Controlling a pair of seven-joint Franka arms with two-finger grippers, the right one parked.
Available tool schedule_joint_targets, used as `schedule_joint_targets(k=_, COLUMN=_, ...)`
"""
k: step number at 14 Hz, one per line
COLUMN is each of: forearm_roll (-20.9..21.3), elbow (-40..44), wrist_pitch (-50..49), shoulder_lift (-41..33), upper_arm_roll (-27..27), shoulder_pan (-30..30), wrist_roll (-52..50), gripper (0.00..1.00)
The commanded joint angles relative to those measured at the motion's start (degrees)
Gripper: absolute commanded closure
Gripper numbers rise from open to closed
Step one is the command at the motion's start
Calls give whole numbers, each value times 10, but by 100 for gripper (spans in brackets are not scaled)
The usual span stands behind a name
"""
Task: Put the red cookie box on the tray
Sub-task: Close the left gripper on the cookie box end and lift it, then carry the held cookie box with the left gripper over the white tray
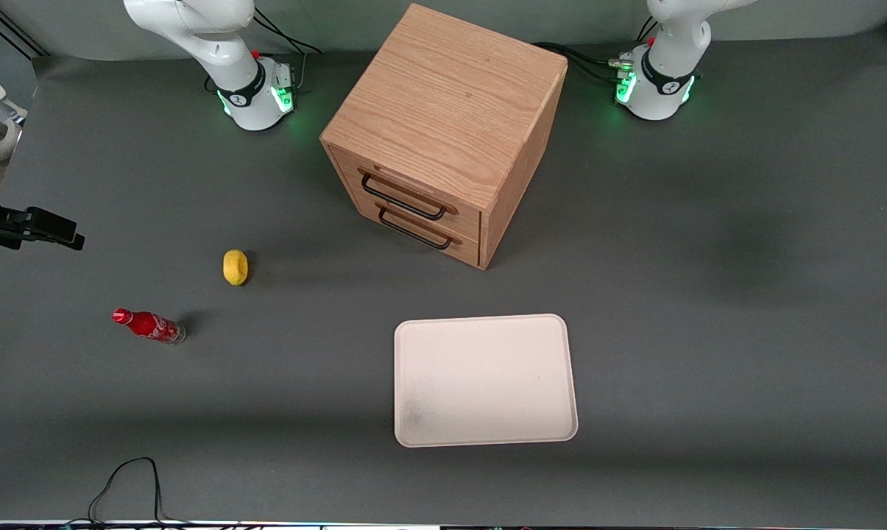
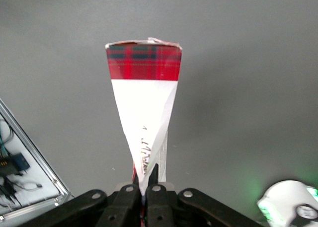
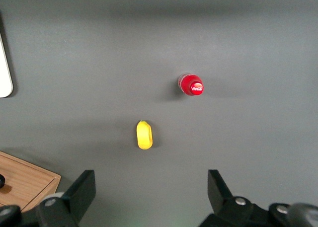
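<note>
Now the wooden drawer cabinet (image 1: 450, 125) stands mid-table, and the tray (image 1: 485, 380) lies bare, nearer the front camera. Up over open grey tabletop, the gripper (image 2: 144, 187) pinches the red cookie box (image 2: 145, 113), fingers (image 2: 156, 180) closed tight on its middle.
</note>
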Motion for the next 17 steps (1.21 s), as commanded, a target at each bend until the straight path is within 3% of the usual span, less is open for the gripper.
schedule_joint_targets(k=1, forearm_roll=-3, elbow=70, wrist_pitch=-67, shoulder_lift=17, upper_arm_roll=5, shoulder_pan=-36, wrist_roll=-80, gripper=100)
schedule_joint_targets(k=5, forearm_roll=-35, elbow=81, wrist_pitch=-76, shoulder_lift=21, upper_arm_roll=-17, shoulder_pan=-146, wrist_roll=-299, gripper=100)
schedule_joint_targets(k=10, forearm_roll=-51, elbow=167, wrist_pitch=-27, shoulder_lift=133, upper_arm_roll=-156, shoulder_pan=-201, wrist_roll=-580, gripper=100)
schedule_joint_targets(k=12, forearm_roll=-50, elbow=186, wrist_pitch=19, shoulder_lift=178, upper_arm_roll=-199, shoulder_pan=-211, wrist_roll=-662, gripper=100)
schedule_joint_targets(k=17, forearm_roll=-48, elbow=187, wrist_pitch=127, shoulder_lift=261, upper_arm_roll=-196, shoulder_pan=-267, wrist_roll=-741, gripper=100)
